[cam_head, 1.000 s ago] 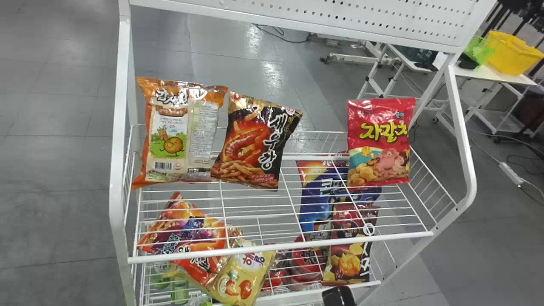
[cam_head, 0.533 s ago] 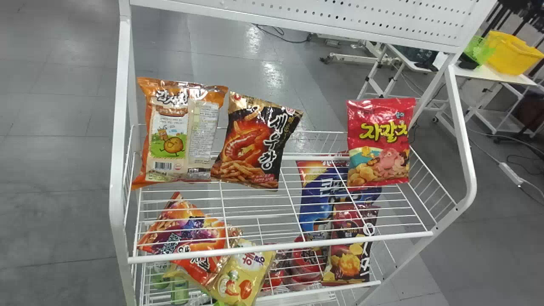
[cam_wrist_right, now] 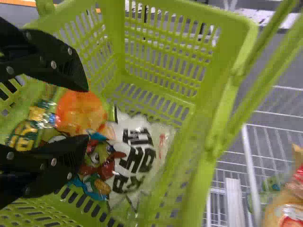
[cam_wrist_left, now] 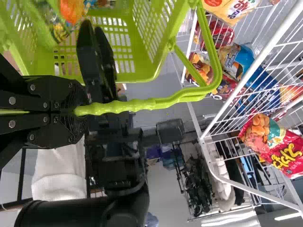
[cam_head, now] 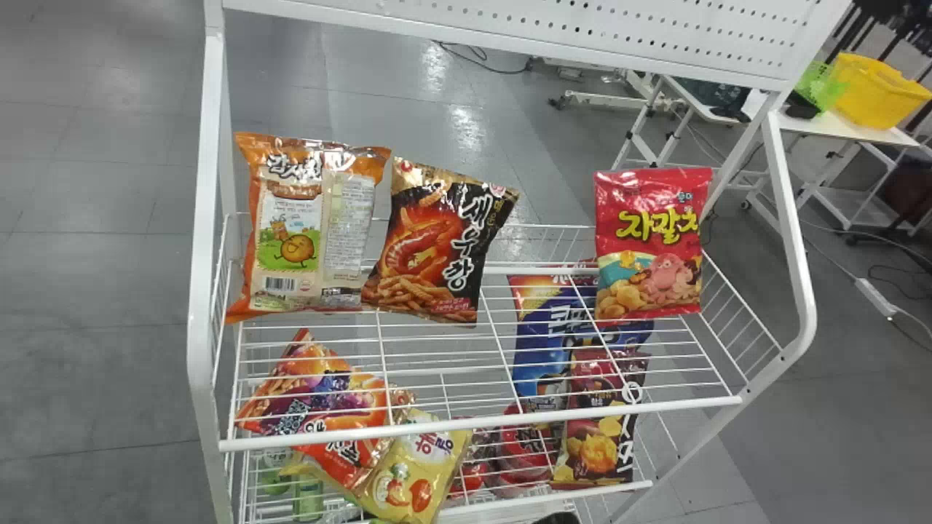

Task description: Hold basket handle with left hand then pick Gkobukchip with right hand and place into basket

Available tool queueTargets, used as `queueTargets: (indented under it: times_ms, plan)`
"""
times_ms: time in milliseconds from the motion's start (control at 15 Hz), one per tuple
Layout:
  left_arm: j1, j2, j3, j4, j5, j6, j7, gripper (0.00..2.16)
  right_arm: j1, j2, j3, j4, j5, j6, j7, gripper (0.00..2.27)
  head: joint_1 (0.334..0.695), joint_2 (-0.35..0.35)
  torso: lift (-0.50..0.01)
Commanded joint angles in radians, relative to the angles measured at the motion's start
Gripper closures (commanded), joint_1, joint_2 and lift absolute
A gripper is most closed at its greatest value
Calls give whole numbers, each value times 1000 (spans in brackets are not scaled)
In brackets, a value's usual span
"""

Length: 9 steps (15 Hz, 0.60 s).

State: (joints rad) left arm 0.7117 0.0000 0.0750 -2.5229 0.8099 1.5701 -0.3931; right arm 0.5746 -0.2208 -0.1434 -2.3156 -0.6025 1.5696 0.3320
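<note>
Left gripper (cam_wrist_left: 81,111): I pinch the lime-green plastic handle (cam_wrist_left: 137,105)
Right gripper (cam_wrist_right: 88,114): fingers spread above the glossy white snack bag (cam_wrist_right: 142,158) in the basket (cam_wrist_right: 232,47)
Progress: placing seems done; withdrawal remains

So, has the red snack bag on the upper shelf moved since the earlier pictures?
No, neither left nor right: judged against the shelf's white front rail, the red snack bag sits just where it did.

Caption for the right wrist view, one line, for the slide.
Right gripper, fingers apart, over snack bags lying in the green basket.
</note>
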Motion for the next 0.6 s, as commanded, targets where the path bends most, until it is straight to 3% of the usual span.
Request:
queueTargets:
  times_ms: [0, 133, 333, 533]
  plan:
    - [0, -3, -3, 0, -1, 1, 2, 1713, 22, 1, -111, -100, -36, 3, 5, 53, 695, -350, -32]
    - [2, -3, -3, -2, -1, 1, 3, 1713, 22, 8, -206, -168, -77, 3, 13, 107, 695, -350, -32]
    - [5, -3, -3, 0, -1, 1, 7, 1717, 22, 46, -292, -228, -80, 3, 30, 124, 695, -350, -32]
    - [6, -3, -4, 4, -11, 1, 7, 1713, 48, 67, -271, -202, -3, -380, 42, 144, 695, -350, -32]
